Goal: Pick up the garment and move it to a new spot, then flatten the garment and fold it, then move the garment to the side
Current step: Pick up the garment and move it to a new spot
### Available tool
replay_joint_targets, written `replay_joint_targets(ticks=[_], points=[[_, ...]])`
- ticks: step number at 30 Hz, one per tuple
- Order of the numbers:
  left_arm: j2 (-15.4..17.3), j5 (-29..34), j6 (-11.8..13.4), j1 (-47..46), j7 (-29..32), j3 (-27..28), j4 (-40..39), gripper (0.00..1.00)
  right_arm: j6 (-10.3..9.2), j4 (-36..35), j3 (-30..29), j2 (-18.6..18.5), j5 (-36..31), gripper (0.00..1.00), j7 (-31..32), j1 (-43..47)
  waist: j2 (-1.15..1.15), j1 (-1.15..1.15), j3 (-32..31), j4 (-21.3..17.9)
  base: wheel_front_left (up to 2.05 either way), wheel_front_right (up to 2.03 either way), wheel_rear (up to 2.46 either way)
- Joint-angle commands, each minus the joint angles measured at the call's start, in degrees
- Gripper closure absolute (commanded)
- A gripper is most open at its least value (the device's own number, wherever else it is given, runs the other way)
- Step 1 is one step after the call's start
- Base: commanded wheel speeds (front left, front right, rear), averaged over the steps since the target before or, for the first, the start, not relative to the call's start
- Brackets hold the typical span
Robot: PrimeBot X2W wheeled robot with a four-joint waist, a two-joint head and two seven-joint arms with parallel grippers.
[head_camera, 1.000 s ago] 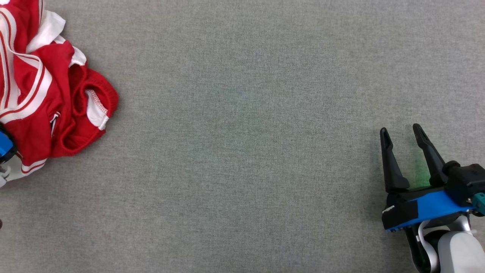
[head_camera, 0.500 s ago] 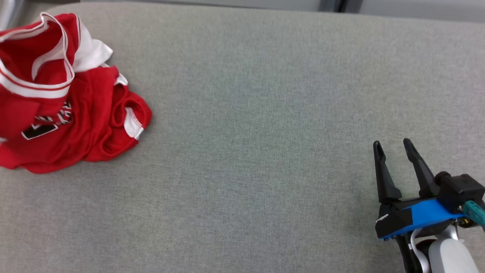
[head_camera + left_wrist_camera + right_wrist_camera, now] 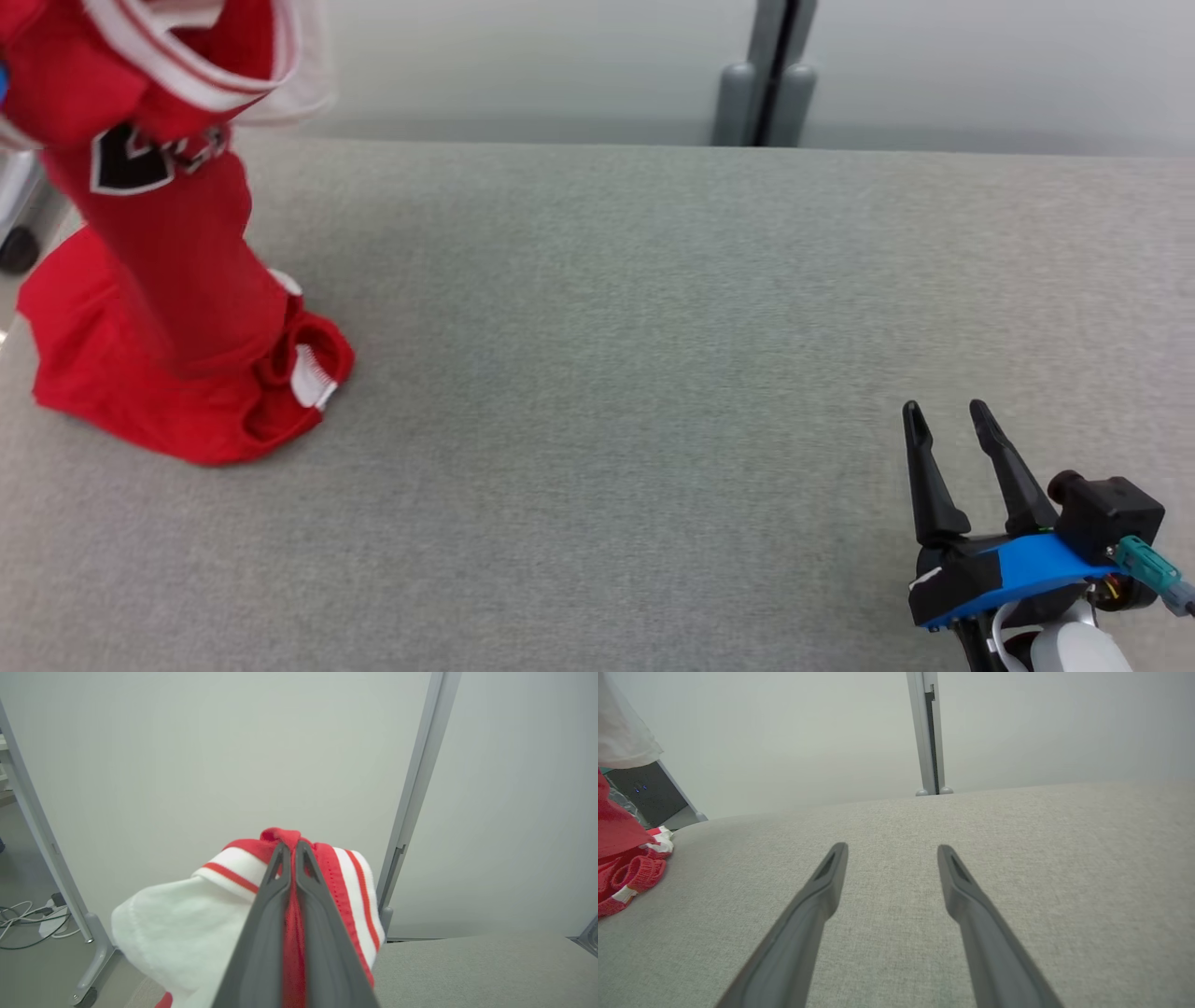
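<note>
A red garment (image 3: 168,308) with white trim and a black patch hangs in a column at the far left of the grey table, its lower folds still resting on the cloth. My left gripper (image 3: 293,847) is shut on a red and white striped edge of the garment (image 3: 345,882), held high above the table. The garment's lower part (image 3: 626,877) also lies at the left in the right wrist view. My right gripper (image 3: 945,415) hovers open over the table's near right corner, with nothing between its fingers (image 3: 831,868).
The grey fabric table (image 3: 616,373) stretches wide between the garment and my right gripper. Behind its far edge stand pale wall panels with a grey post (image 3: 770,75). Cables (image 3: 23,924) lie on the floor at the left.
The garment has been lifted from a crumpled heap into a tall hanging column. The head camera has tilted up, so the table's far edge and the wall now show.
</note>
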Motion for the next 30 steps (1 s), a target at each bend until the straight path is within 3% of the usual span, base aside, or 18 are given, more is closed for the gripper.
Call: replay_joint_targets(ticks=[1, 9, 20, 25, 30], points=[[-1.2, 0.0, -0.5, -1.8, -0.4, -0.9, -1.1, 1.00, 0.01, 0.6, -0.2, -0.3, 0.3, 0.00, -0.5, 0.3, 0.02, 0.01, -1.5, -2.0, 0.00, 0.00, 0.00], [-5.6, 0.0, -1.7, -4.4, -1.5, -4.8, -3.8, 1.00, 0.01, 2.3, -0.1, -0.2, 0.9, 0.00, -1.5, -0.2, 0.02, 0.01, -2.6, -7.7, 0.00, 0.00, 0.00], [-11.8, -2.1, -3.0, 3.1, -3.7, -11.0, -3.3, 1.00, 0.01, 2.8, -0.2, -0.2, 1.3, 0.00, -1.9, -0.3, 0.02, 0.01, -2.2, -14.0, 0.00, 0.00, 0.00], [-15.4, -1.6, -3.2, 10.6, -8.0, -14.3, 0.3, 1.00, 0.01, 3.0, 0.2, -0.2, 1.5, 0.00, -2.0, -0.2, 0.02, 0.01, -1.9, -15.8, 0.00, 0.00, 0.00], [-18.3, 2.0, -2.8, 18.2, -13.0, -19.4, 9.1, 1.00, 0.01, 2.8, 0.1, -0.2, 1.0, 0.00, -1.9, 0.3, 0.02, 0.01, -1.9, -16.4, 0.00, 0.00, 0.00]])
